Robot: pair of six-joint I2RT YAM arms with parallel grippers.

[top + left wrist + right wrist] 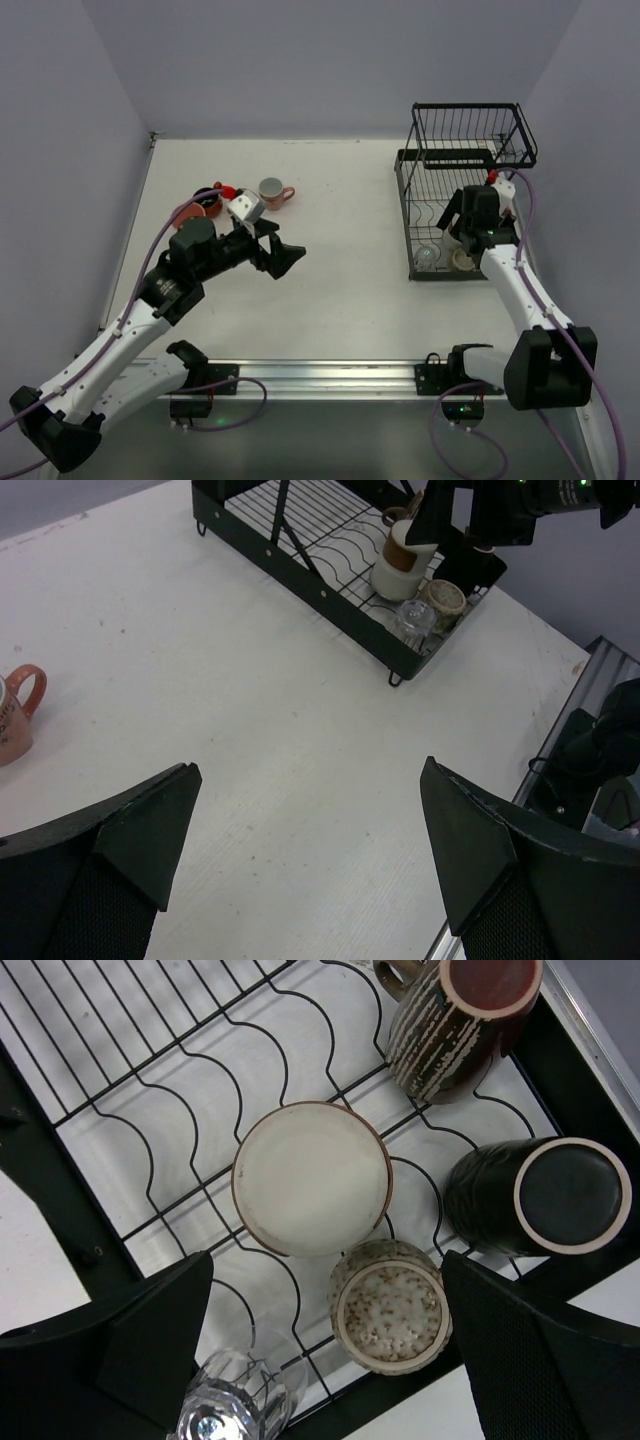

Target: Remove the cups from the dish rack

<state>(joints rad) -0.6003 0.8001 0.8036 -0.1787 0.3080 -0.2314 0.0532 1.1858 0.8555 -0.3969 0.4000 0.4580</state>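
The right gripper [328,1260] hung over the lower tray of the dish rack [404,215], jaws apart, straddling the upturned cream cup [312,1178]. The step called for a centred descent, closing across the cup's wall. 4 neighbours crowded it: speckled cup [388,1305], black cup [560,1195], striped mug, glass [235,1400]. The left gripper [310,770], jaws apart, hovered over the table [330,300].

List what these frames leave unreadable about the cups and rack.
- Top view: racked cups on the lower tray of the dish rack, mostly covered by the right arm; count unclear.
- Top view: dark and orange cups far left, overlapped by the left arm.
- Right wrist view: striped mug cut by the top edge; clear glass cut by the bottom edge.
- Left wrist view: salmon mug cut by the left edge.
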